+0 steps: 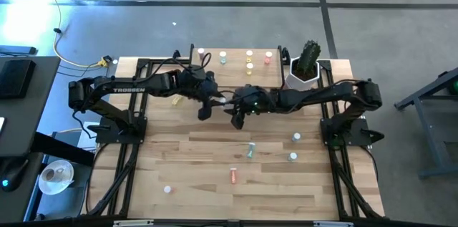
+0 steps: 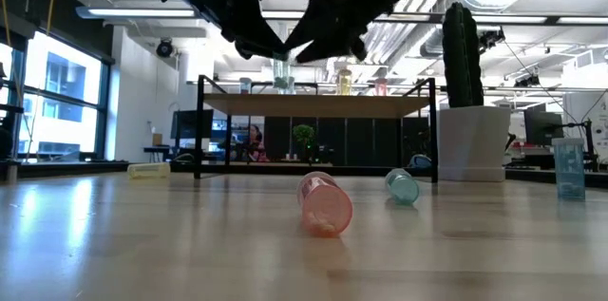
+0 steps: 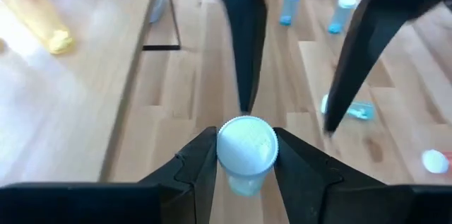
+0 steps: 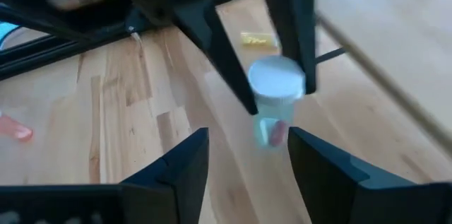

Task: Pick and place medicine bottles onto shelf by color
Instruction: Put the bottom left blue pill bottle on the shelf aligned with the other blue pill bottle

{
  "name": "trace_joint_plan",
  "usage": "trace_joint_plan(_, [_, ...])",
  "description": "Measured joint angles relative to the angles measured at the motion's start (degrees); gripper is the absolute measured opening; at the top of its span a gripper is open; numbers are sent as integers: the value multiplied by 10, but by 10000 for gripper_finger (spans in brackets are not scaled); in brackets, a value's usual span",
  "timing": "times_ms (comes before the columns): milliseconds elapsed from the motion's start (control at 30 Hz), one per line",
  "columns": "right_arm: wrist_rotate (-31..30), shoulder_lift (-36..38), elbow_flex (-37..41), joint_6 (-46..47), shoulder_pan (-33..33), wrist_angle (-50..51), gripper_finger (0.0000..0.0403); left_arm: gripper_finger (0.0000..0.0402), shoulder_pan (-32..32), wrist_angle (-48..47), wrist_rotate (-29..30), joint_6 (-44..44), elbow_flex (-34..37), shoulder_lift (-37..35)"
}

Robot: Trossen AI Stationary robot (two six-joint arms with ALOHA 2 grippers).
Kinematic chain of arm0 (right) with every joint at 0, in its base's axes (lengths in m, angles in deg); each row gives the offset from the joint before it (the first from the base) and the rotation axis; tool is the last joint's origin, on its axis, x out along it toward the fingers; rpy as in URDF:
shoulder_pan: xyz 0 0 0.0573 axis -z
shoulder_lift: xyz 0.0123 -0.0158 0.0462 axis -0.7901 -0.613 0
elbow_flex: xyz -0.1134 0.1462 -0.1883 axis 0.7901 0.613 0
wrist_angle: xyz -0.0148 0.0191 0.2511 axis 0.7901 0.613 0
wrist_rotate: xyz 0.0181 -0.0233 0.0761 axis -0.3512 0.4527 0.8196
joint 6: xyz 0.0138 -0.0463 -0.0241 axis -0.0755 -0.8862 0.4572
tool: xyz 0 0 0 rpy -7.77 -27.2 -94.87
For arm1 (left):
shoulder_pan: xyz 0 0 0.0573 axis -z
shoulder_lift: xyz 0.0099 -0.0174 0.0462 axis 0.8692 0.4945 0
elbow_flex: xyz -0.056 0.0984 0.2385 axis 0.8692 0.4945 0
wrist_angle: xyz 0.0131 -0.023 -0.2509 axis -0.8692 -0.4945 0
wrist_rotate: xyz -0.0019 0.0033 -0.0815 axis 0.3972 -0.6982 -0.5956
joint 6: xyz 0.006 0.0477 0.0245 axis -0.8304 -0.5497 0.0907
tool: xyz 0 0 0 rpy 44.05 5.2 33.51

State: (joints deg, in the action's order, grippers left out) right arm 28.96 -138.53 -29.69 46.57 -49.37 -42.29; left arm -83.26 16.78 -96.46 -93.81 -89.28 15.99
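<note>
A small medicine bottle (image 3: 246, 150) with a white cap and a clear bluish body hangs over the table's middle, just in front of the shelf (image 1: 236, 61). My left gripper (image 3: 246, 155) is shut on it. My right gripper (image 4: 247, 150) stands open close beside it, with its fingers apart and clear of the bottle (image 4: 275, 104). In the high view the two grippers (image 1: 212, 101) (image 1: 237, 112) meet tip to tip. Several bottles (image 1: 249, 56) stand on the shelf board. Others lie or stand on the tabletop, among them a green one (image 1: 251, 150), a red one (image 1: 233, 176) and two blue ones (image 1: 295, 137). My left gripper pinches the bottle's upper end, at the white cap (image 4: 277, 77), between its two fingers (image 4: 229, 61). The fingers slant down from the table's left side. The bottle sits about upright, cap up, its body below the fingertips, lifted clear of the table.
A white pot with a cactus (image 1: 304, 69) stands at the shelf's right end. A yellow bottle (image 1: 176, 100) lies under my left arm. A pink bottle (image 2: 325, 204) and a bluish one (image 2: 403, 187) lie on their sides in the table's near half.
</note>
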Motion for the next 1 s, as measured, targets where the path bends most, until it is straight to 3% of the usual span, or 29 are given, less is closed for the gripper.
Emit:
trace_joint_plan(200, [-13,63,0,-29,12,6,185,117,-5,19,19,-16,-7,0])
trace_joint_plan(500, [-32,146,0,-47,24,15,185,117,-49,4,18,-47,-85,-1])
trace_joint_plan(1000, [-64,171,0,-74,24,27,185,117,-147,-4,16,-52,-115,24])
